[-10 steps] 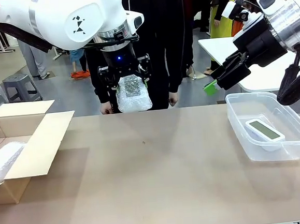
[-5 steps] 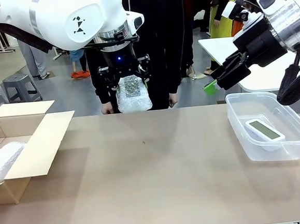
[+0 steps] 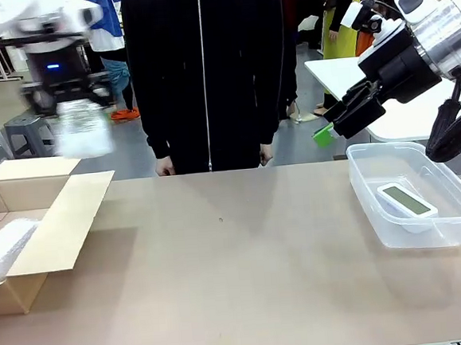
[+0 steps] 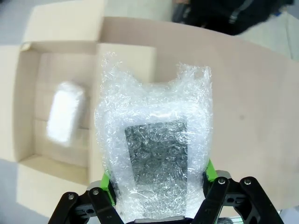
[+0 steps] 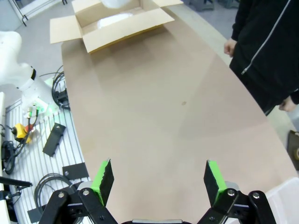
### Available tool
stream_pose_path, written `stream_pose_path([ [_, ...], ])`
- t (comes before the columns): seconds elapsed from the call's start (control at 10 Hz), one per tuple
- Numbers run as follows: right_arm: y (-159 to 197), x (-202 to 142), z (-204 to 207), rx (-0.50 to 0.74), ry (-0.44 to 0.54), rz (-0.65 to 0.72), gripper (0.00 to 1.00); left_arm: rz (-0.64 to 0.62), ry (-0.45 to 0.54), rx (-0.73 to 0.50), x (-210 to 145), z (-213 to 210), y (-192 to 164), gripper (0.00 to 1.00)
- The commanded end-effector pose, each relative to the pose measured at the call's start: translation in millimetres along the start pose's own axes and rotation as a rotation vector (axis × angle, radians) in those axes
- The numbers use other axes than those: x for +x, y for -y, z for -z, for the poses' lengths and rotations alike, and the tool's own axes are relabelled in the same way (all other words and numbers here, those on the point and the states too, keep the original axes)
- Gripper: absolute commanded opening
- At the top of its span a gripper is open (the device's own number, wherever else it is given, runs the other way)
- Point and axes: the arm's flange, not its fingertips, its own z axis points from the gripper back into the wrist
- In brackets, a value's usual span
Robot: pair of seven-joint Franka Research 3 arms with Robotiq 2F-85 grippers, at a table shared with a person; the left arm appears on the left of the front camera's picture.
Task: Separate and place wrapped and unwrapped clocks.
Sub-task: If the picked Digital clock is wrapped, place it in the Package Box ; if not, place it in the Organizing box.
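My left gripper (image 3: 76, 105) hangs motion-blurred at the far left, shut on a bubble-wrapped clock (image 3: 81, 131) above the open cardboard box (image 3: 55, 226). The left wrist view shows that wrapped clock (image 4: 156, 149) clamped between the green pads (image 4: 107, 181), with the box (image 4: 28, 84) below it holding another wrapped clock (image 4: 65, 116). That second wrapped clock (image 3: 5, 246) lies near the box's middle. The bare white clock (image 3: 407, 201) lies in the clear plastic tub (image 3: 369, 209) on the right. My right gripper (image 3: 329, 129) hovers open above the tub's far left corner, holding nothing.
A person in black stands at the far edge with hands (image 3: 164, 168) hanging at the table's rim. The brown tabletop (image 3: 239, 276) between box and tub is bare. In the right wrist view the box (image 5: 117, 25) lies far off, and cables and tools (image 5: 51, 140) sit beside the table.
My left arm has swung quickly left from the table's far middle to above the cardboard box, carrying the wrapped clock. The right arm has not moved.
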Motion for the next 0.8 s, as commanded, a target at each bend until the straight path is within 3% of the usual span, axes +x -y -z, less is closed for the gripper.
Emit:
stream_pose_path([
  [0.0, 1, 0, 1, 0.015, 0.011, 0.001, 1.00, -0.007, -0.006, 0.067, -14, 10, -73, 0.81],
  [0.1, 1, 0, 1, 0.015, 0.011, 0.001, 1.00, 0.005, 0.062, 0.007, -16, 25, -112, 0.81],
  [0.3, 1, 0, 1, 0.015, 0.011, 0.001, 1.00, -0.052, 0.046, 0.008, -8, 57, -162, 0.81],
  [0.4, 1, 0, 1, 0.015, 0.011, 0.001, 1.00, -0.123, 0.035, 0.021, 3, 75, -170, 0.81],
  [0.5, 1, 0, 1, 0.015, 0.011, 0.001, 1.00, -0.024, 0.071, -0.015, 7, 82, -163, 0.81],
  [0.7, 1, 0, 1, 0.015, 0.011, 0.001, 1.00, -0.100, 0.050, -0.028, 19, 85, -148, 0.81],
])
